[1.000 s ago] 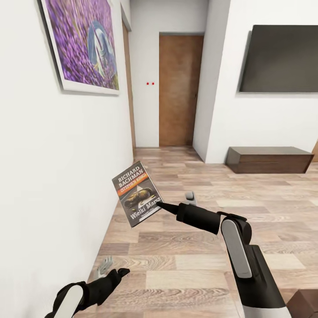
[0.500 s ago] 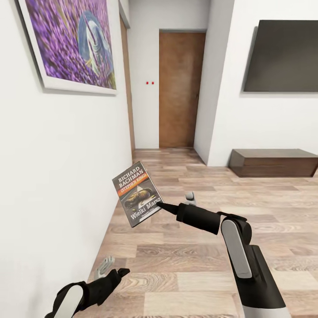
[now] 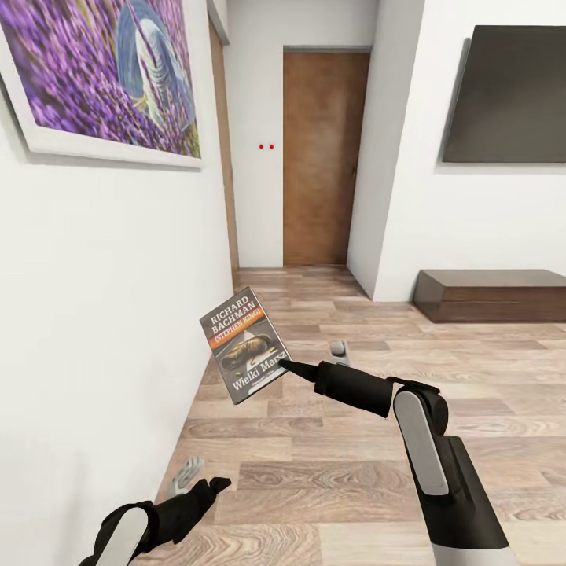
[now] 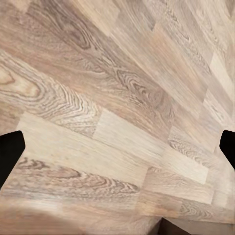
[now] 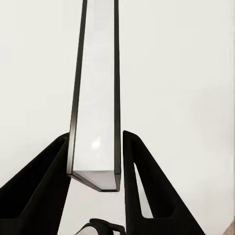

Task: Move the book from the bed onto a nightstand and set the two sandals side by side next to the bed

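Camera advanced along the wall; painting (image 3: 102, 79) loomed larger, arms unchanged. Right gripper (image 3: 284, 365) was clamped on the book (image 3: 244, 344), carried upright above plank floor (image 3: 354, 472). Left gripper (image 3: 206, 487) hung wide, empty. Book lifted; nightstand placement and sandals remained.

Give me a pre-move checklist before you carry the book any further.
1. Book held in right claw: ok, fingers flank its edge.
2. Book clear of white wall: ok in head view, but close.
3. Left claw free: ok, open over the wood floor.
4. Floor ahead toward the brown door: ok, no obstacle seen.
5. Nightstand in sight: not ok.
6. Sandals located: not ok.
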Robot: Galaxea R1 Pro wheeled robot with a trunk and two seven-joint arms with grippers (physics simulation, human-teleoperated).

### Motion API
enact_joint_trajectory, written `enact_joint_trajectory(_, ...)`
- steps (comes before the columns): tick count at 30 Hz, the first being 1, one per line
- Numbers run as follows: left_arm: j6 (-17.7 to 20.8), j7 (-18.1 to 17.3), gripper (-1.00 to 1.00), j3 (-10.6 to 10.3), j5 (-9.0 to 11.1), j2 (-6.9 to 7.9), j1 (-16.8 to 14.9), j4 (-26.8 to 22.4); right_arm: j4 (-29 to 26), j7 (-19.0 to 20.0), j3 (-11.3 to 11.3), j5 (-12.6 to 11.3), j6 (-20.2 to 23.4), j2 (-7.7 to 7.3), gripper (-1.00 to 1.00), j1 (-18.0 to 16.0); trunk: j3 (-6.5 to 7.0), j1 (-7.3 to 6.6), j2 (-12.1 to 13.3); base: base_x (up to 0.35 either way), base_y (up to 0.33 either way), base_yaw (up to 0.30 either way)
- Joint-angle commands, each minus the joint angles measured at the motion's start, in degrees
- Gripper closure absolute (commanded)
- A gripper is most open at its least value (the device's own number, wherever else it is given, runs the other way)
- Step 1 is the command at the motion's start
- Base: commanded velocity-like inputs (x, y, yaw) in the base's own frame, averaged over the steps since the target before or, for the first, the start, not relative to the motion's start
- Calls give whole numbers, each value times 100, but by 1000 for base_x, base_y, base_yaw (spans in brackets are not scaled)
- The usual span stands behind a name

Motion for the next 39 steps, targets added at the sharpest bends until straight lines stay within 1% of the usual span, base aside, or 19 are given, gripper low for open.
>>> enact_joint_trajectory(1,9,54,-100,-6,60,3,-3,-7,-3,36,-7,-23,37,2,100,-5,-6,2,-2,327,0,0)
enact_joint_trajectory(13,9,54,-100,-6,60,3,-3,-7,-5,37,-15,-23,37,-3,100,-5,-6,2,-2,327,0,-16)
enact_joint_trajectory(19,9,54,-100,-6,60,3,-3,-7,-5,37,-16,-23,37,-5,100,-5,-6,2,-2,327,49,-170)
enact_joint_trajectory(32,9,54,-100,-6,60,3,-3,-7,-5,38,-17,-23,37,-5,100,-5,-6,2,-2,327,90,-235)
enact_joint_trajectory(39,9,54,-100,-6,60,3,-7,19,-5,44,-23,-23,37,-5,100,-5,-6,2,-2,327,97,-82)
